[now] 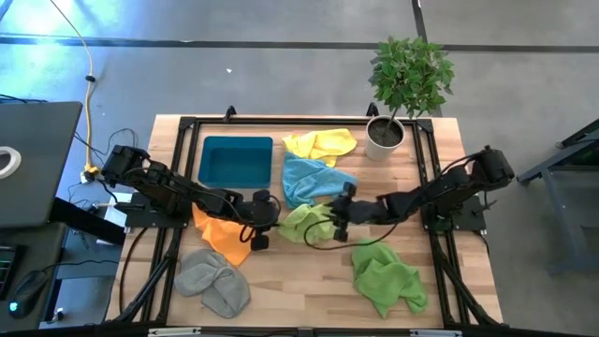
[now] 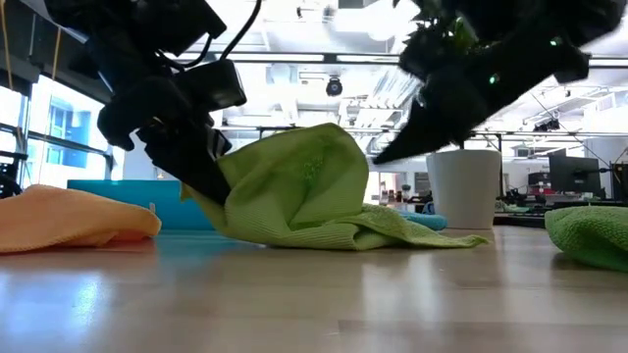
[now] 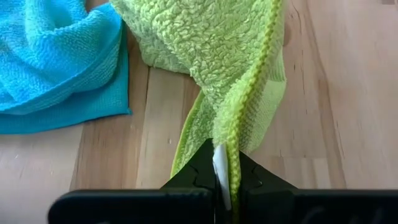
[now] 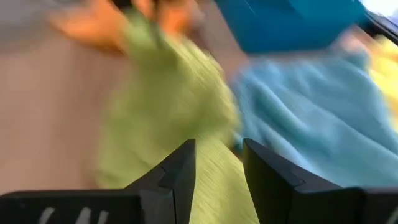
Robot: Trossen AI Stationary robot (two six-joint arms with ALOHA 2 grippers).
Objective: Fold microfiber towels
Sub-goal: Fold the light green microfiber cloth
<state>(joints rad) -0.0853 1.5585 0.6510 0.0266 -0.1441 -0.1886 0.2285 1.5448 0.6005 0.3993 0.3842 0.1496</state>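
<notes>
Left gripper (image 3: 222, 180) sits closest to its wrist camera: both fingers are pinched tight on the stitched edge of the light green towel (image 3: 217, 56), which rises away from the jaws in a fold. From overhead, this towel (image 1: 307, 222) lies at table centre, with the left gripper (image 1: 263, 225) at its 9 o'clock edge and the right gripper (image 1: 339, 213) at its 3 o'clock edge. Right gripper (image 4: 217, 165) hovers with its 2 fingers parted over the light green cloth; nothing is visibly clamped between them. Low view shows the towel (image 2: 304, 186) lifted into a hump on the left-arm side, its other side trailing on the table (image 2: 314, 294). Other towels: light blue (image 1: 309, 178) at 12 o'clock of the light green one, yellow (image 1: 323, 144) beyond it, orange (image 1: 223, 234) at 9 o'clock under the left arm, grey (image 1: 213, 281) at 7 o'clock, brighter green (image 1: 388, 278) at 4 o'clock. Teal tray (image 1: 236, 161) sits at 11 o'clock, potted plant (image 1: 402, 84) at 1 o'clock.
</notes>
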